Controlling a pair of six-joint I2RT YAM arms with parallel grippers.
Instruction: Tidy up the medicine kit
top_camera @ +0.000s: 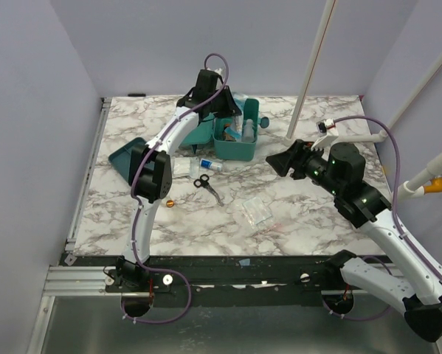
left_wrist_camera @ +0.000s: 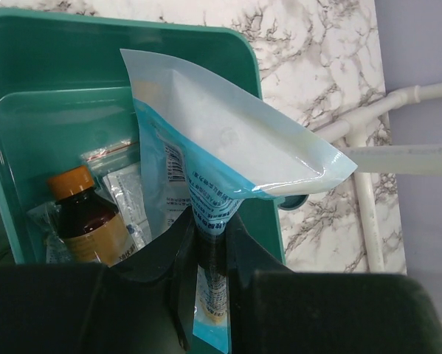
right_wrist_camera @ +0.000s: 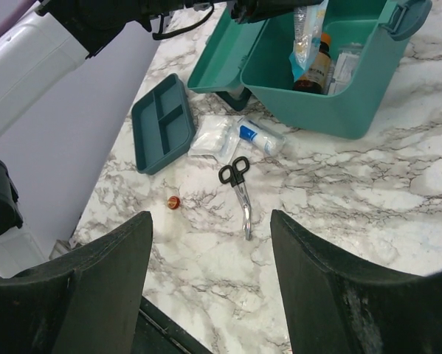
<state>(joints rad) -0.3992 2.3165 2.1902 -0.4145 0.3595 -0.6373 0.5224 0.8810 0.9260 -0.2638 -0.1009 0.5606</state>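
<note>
Flanking medicine kit [top_camera: 234, 150] and pouch [left_wrist_camera: 228, 147]: scissors [top_camera: 206, 185], tray [top_camera: 125, 156].

The white-and-black left arm [top_camera: 169, 140] was stretched far forward with its wrist tipped downward. The black two-finger left gripper [left_wrist_camera: 209, 236] was clamped on a blue-and-white plastic pouch [left_wrist_camera: 228, 147], which fanned out beyond the fingertips while its narrow end ran back between the fingers. The right arm [top_camera: 372, 210] was bent at the elbow and raised. The right gripper [right_wrist_camera: 209, 217] pointed toward the left arm's side, its dark fingers [right_wrist_camera: 110, 280] spread wide apart.
</note>
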